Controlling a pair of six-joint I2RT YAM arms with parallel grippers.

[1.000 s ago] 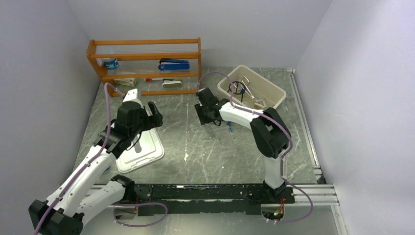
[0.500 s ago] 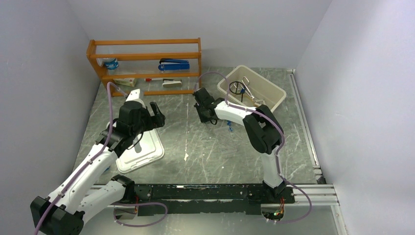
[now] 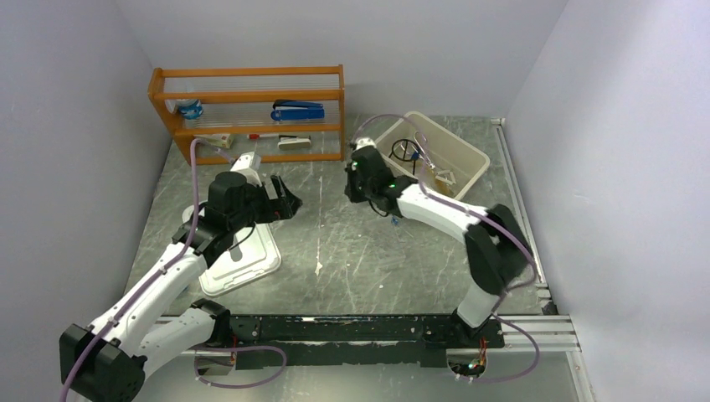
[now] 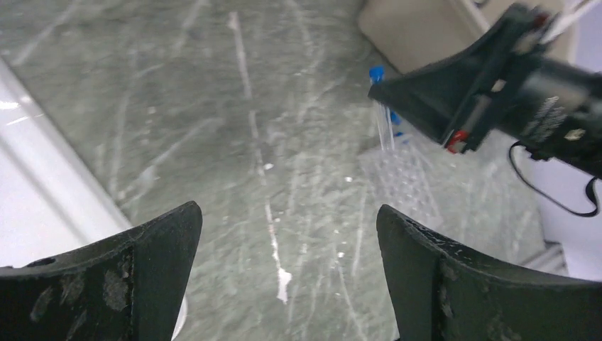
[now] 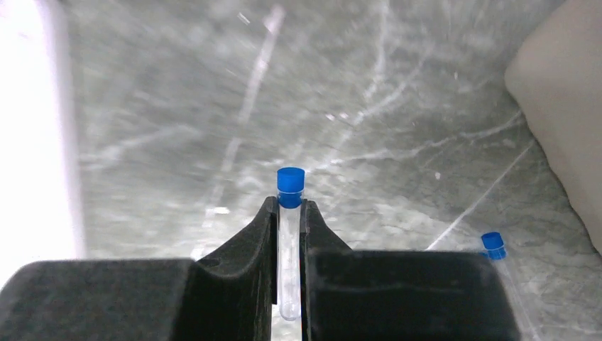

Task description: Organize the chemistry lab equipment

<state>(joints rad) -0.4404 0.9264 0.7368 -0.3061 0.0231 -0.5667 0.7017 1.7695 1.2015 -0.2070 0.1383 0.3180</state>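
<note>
Your right gripper [image 5: 289,207] has just clamped a tube [image 5: 289,245], mid-frame, ready for the rack [image 4: 406,181]; left gripper [image 4: 287,217] stands apart

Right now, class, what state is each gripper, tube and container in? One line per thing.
Right gripper, shut on a tube.
Left gripper, open, empty.
Held tube, capped, clamped between the fingers.
Second tube, capped, free of both grippers.
Beige bin, no lid on, items inside.
</note>
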